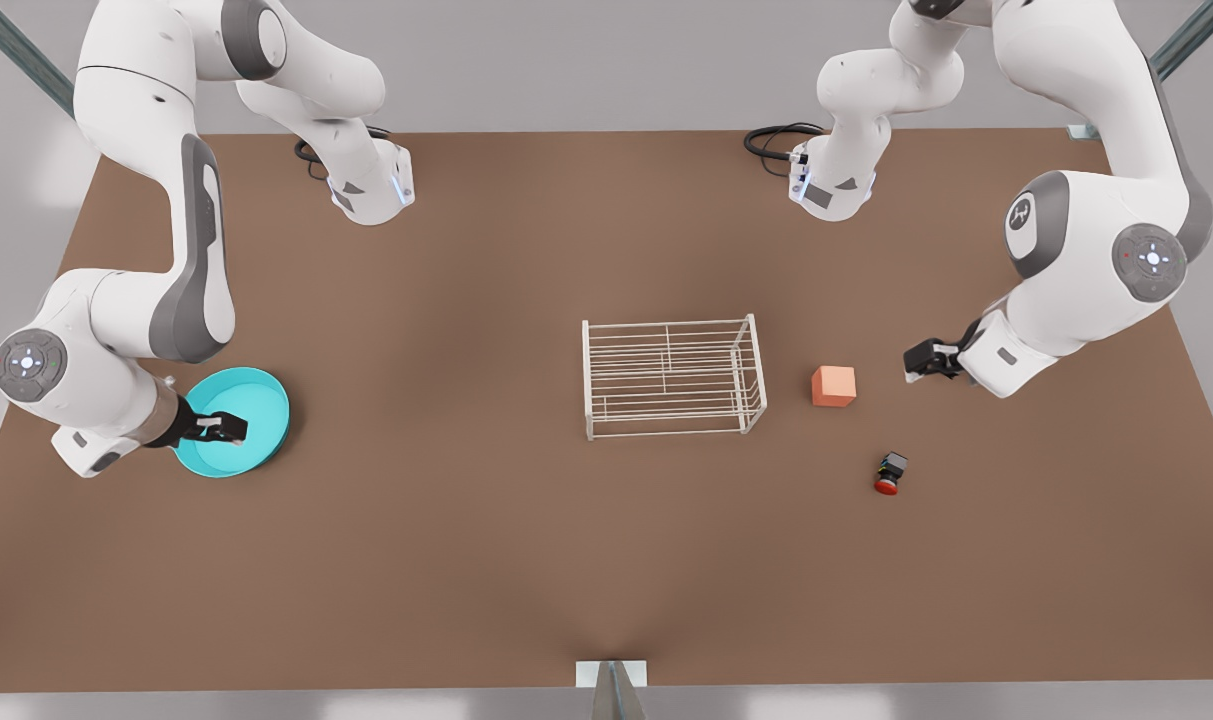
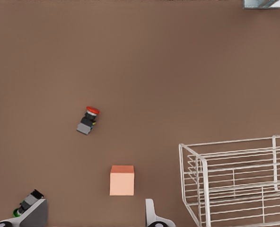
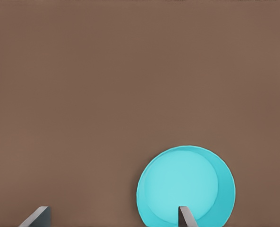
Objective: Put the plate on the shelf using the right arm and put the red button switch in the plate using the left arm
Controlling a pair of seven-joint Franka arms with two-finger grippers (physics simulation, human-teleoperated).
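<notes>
— Plate (image 1: 262,400)? 
— On the table (image 1: 466,560), under the right gripper (image 1: 228,429), fingers spread, apparently not gripping. 
— Red button switch (image 1: 889,473)? 
— Lying well apart from the left gripper (image 1: 911,362), spread wide, near the shelf (image 1: 672,377).

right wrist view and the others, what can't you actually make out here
- Round cyan plate: in the front view the open right gripper covers part of it, so contact with the rim is unclear.
- Green-capped black switch: in the left wrist view it is mostly behind one of the fingers of the open left gripper.
- White wire shelf: in the left wrist view it is cut off by the picture's edge.
</notes>
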